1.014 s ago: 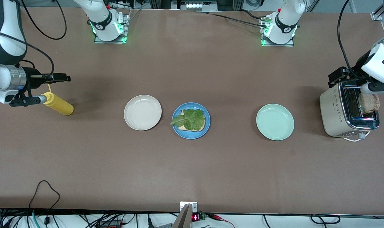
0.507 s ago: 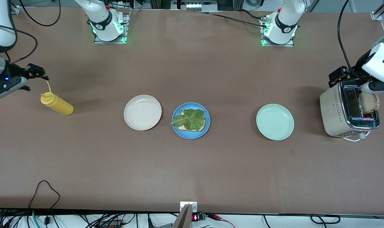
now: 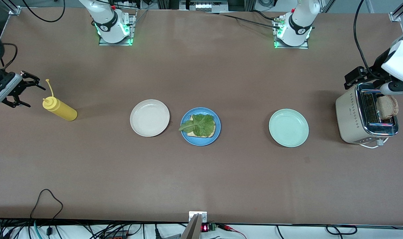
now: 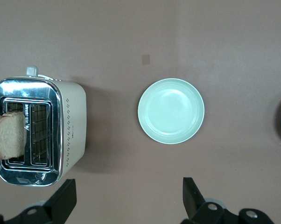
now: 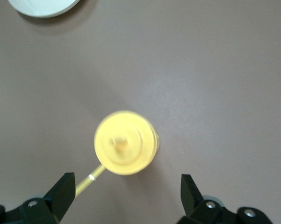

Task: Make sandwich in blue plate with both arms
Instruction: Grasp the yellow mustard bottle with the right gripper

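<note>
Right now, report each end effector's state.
Left end effector: open, empty, above the table beside the toaster.
Right end effector: open, empty, over the yellow bottle.

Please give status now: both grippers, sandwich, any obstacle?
Left gripper open above toaster, bread slice in slot. Right gripper open over yellow bottle. Blue plate: bread plus lettuce, top slice missing.

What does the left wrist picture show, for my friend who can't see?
Looking straight down: a toaster with a bread slice sticking out of one slot stands on a brown table, beside an empty mint-green plate. The left tool hangs open above them.
</note>
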Robot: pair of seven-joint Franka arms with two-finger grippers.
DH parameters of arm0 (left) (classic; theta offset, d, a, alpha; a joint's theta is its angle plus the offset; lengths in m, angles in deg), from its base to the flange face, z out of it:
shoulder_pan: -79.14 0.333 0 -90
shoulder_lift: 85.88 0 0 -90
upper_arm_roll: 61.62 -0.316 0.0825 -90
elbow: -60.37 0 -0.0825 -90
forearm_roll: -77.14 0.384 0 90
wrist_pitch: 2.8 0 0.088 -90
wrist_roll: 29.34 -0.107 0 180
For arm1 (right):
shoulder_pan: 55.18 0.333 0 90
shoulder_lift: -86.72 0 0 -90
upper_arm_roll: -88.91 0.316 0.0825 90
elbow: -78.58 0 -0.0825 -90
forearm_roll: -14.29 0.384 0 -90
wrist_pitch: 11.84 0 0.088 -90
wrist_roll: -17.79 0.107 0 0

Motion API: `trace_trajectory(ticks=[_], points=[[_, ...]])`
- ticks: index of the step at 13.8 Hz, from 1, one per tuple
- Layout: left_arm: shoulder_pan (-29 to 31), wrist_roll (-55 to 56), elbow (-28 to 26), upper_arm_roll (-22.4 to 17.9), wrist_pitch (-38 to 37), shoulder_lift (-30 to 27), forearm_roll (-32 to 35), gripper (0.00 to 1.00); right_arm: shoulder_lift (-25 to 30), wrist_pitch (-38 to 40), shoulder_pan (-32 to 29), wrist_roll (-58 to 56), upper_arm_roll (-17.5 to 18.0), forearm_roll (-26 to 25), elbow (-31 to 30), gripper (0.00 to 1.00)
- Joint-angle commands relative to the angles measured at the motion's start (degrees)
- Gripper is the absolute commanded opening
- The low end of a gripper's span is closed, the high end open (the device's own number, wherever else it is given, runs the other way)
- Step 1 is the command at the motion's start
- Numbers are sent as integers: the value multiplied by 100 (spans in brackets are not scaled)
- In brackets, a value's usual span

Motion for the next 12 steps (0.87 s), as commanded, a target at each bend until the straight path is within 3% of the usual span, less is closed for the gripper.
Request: trace_trajectory(ticks=[1,4,9,12], points=[[15,-13,-189,-3,17,-181,-114,100,-417,-68,-587,-966,331,460,125,100],[-11,118,-119,-3,-9,-137,-114,100,-497,-7,-808,-1387,376,680,134,100],[-37,48,-49,-3,-264,-137,-105,100,-962,81,-905,-2540,394,2154,142,100],[-37,118,-57,-3,-282,-137,-105,100,-1313,344,-1054,-2883,420,2604,370,100]])
